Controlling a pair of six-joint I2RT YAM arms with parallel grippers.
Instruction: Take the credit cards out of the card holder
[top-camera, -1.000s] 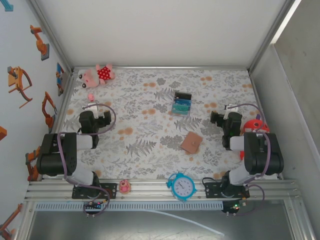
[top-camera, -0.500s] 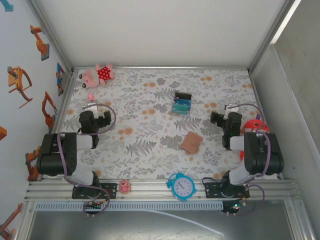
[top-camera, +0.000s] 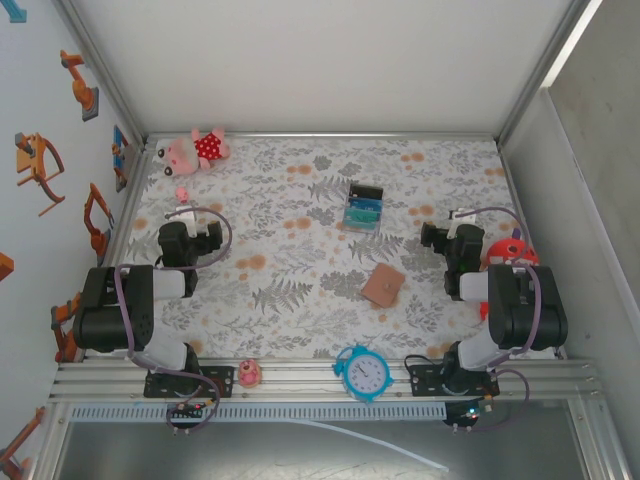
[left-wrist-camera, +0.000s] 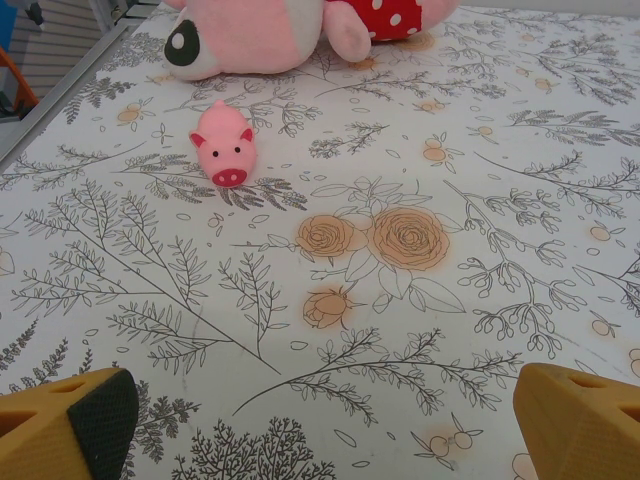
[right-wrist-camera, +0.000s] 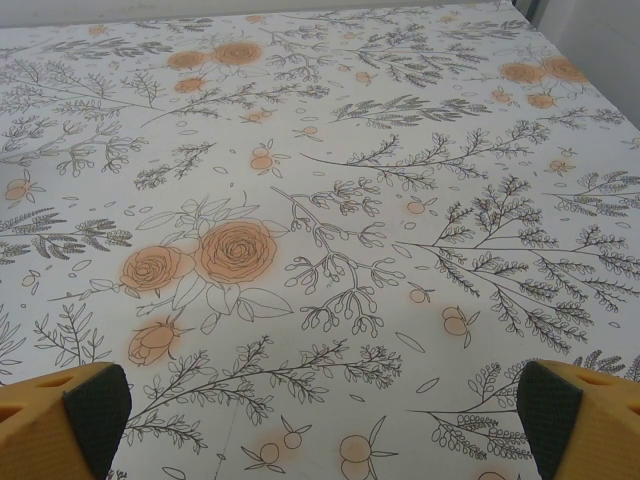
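Note:
The card holder (top-camera: 383, 285) is a clear rack of black, blue and teal cards on the flowered cloth, right of centre and towards the far edge. The credit cards are visible. My left gripper (top-camera: 185, 218) hovers at the left side of the table, far from the card holder. In the left wrist view that gripper (left-wrist-camera: 320, 440) is open, its yellow fingers (left-wrist-camera: 70, 425) wide apart over bare cloth. My right gripper (top-camera: 462, 222) is at the right, a short way in front and to the right of the card holder. It is also open (right-wrist-camera: 325, 430), with nothing between its fingers (right-wrist-camera: 585, 415).
A tan leather wallet lies in front of the card holder. A pink plush (top-camera: 195, 150) and a small pig toy (left-wrist-camera: 224, 155) lie at the far left. A blue clock (top-camera: 362, 373) and a pink figure (top-camera: 249, 373) sit on the near rail; a red-blue toy (top-camera: 512, 250) sits beside the right arm.

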